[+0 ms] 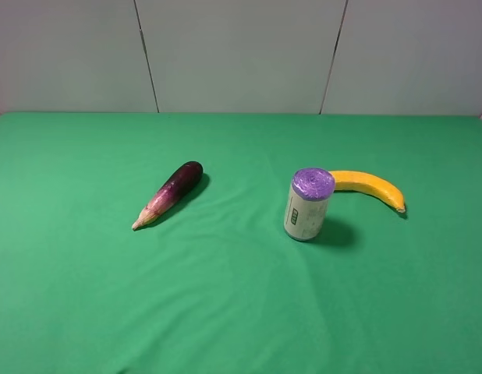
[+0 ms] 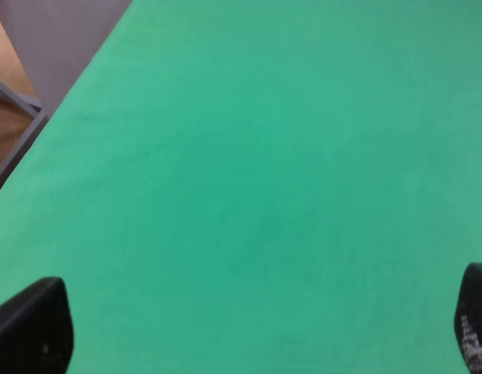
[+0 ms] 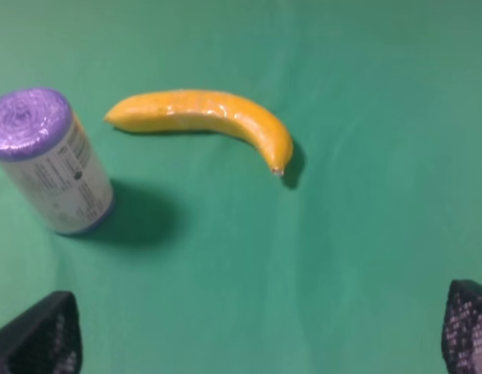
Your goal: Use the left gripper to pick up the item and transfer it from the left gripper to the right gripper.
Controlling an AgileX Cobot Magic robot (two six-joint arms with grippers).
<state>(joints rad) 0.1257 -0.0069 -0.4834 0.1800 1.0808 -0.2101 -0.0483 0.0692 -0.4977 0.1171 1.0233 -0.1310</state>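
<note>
The yellow banana (image 1: pixel 370 187) lies on the green cloth right of centre, partly behind the purple-topped can (image 1: pixel 310 204). It also shows in the right wrist view (image 3: pixel 206 115), beside the can (image 3: pixel 50 161). No arm shows in the exterior high view. In the left wrist view the left gripper (image 2: pixel 256 331) is open over bare green cloth, only its two black fingertips (image 2: pixel 30 327) showing. In the right wrist view the right gripper (image 3: pixel 260 331) is open and empty, its fingertips (image 3: pixel 38 339) well short of the banana.
A purple eggplant (image 1: pixel 169 193) with a pale tip lies left of centre. The green cloth (image 1: pixel 241 312) covers the table up to a pale wall at the back. The left wrist view shows the table's edge with floor and a grey frame (image 2: pixel 19 109) beyond it.
</note>
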